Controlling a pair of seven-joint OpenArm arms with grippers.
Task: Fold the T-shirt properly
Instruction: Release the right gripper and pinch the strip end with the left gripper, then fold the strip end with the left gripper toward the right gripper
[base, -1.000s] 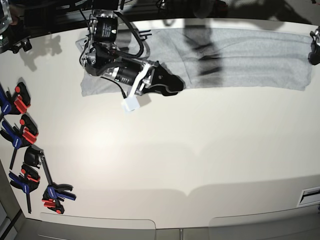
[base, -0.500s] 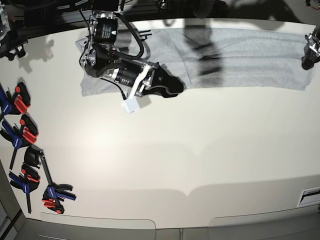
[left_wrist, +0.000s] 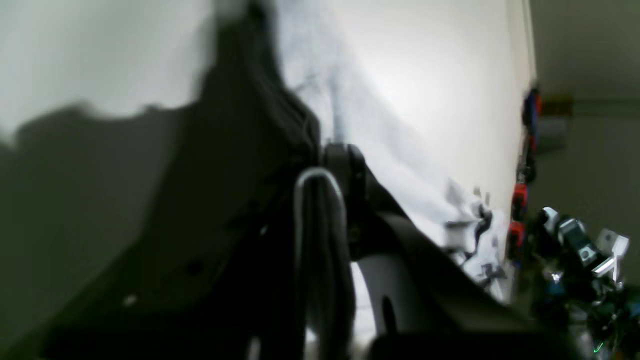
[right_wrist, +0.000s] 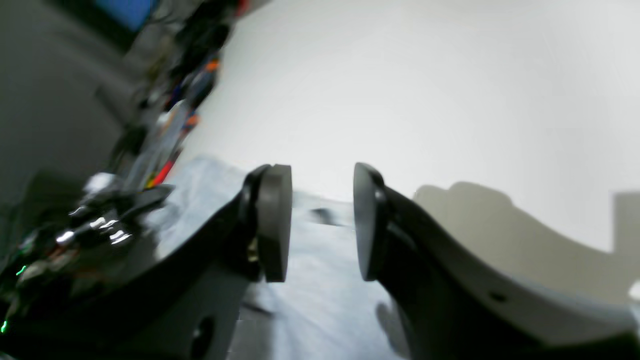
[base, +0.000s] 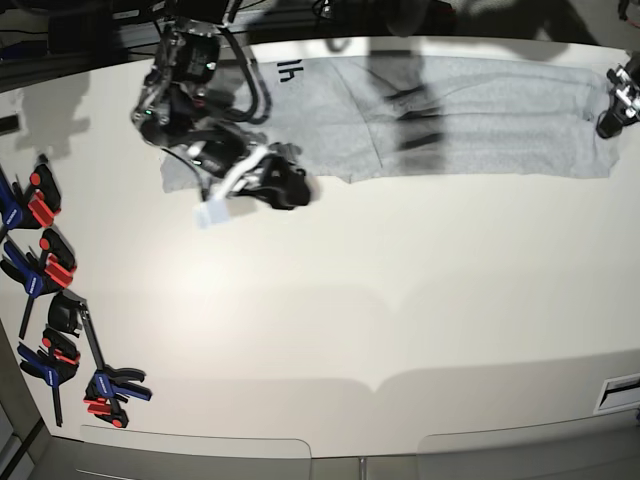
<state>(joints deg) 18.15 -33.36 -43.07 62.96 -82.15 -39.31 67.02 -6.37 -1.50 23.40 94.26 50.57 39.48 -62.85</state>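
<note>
Two grippers in play. T-shirt (base: 470, 115) lies flat as a long grey strip along the far edge of the table (base: 380, 300); a bit of black lettering shows near its left end in the base view.

Right gripper (right_wrist: 322, 220): jaws parted about halfway, clear gap between the two round pads (right_wrist: 274, 220), nothing between them. Through the gap the wrist view shows grey fabric and pale tabletop beyond. In the base view it sits at the near edge of the shirt's left part, over the hem; can't tell if the tips actually touch the cloth.

Left gripper (base: 610, 112): at the shirt's far right end, right at the frame edge of the base view. The left wrist view is blurred and mostly dark gripper body, with the shirt running away from the tips, so the fingertips aren't resolvable; jaws drawn in nearly together. It sits on the shirt's end edge, but whether fabric is pinched I can't tell.

Red-and-blue clamps (base: 45, 270) lie along the table's left edge, well apart from the shirt.
</note>
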